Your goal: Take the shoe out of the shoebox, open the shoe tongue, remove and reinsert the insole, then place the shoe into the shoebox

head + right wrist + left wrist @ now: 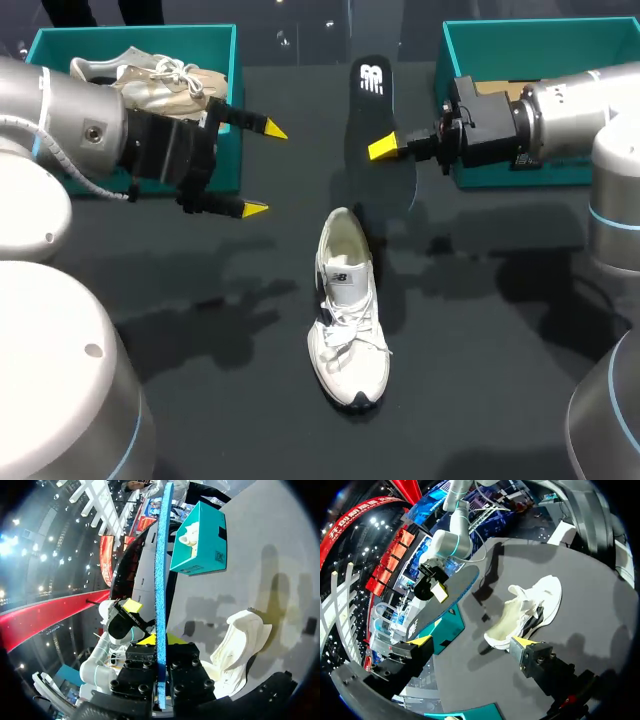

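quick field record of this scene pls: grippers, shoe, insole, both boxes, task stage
left gripper: open, empty, above the table in front of the left shoebox
right gripper: shut on the insole
insole: black, out of the shoe, held off the table
shoe: white, upright on the table, outside both boxes
left shoebox: teal, holds a second shoe, pale
right shoebox: teal, contents mostly hidden by the right arm
task stage: insole removed, not yet reinserted
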Available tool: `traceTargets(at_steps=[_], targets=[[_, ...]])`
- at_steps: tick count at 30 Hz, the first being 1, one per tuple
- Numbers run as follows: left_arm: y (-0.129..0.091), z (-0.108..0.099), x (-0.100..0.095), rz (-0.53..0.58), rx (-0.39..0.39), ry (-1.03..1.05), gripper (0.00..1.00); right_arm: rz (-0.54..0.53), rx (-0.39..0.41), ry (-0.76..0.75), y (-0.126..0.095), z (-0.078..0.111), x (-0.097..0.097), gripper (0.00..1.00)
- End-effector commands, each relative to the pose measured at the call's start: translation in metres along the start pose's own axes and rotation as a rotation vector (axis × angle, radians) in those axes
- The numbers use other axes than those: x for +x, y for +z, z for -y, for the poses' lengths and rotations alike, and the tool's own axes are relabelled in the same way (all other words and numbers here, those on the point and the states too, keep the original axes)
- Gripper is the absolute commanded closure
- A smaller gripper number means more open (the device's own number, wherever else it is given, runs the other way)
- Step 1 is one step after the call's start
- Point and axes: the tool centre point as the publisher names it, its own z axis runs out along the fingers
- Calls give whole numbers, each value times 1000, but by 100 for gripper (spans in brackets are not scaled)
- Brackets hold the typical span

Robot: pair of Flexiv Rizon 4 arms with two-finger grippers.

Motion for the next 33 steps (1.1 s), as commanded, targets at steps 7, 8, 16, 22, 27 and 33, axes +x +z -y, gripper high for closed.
traceTargets(at_steps=[7, 8, 16, 22, 27, 33], targets=[[7, 5, 6, -213, -350, -197, 0, 1, 11, 2, 2, -3, -1, 100], [13, 1, 10, -267, -373, -257, 0, -16, -15, -19, 1, -2, -4, 100], [24, -13, 43, -404, -420, -395, 0, -22, -54, -150, 5, 0, -16, 100], [29, -27, 56, -476, -606, -543, 0, -5, -65, -178, 6, -1, -20, 100], [29, -27, 56, -476, -606, -543, 0, -5, -65, -178, 6, -1, -20, 100], [46, -31, 67, -478, -599, -552, 0, -37, -73, -186, 8, -3, -25, 100]])
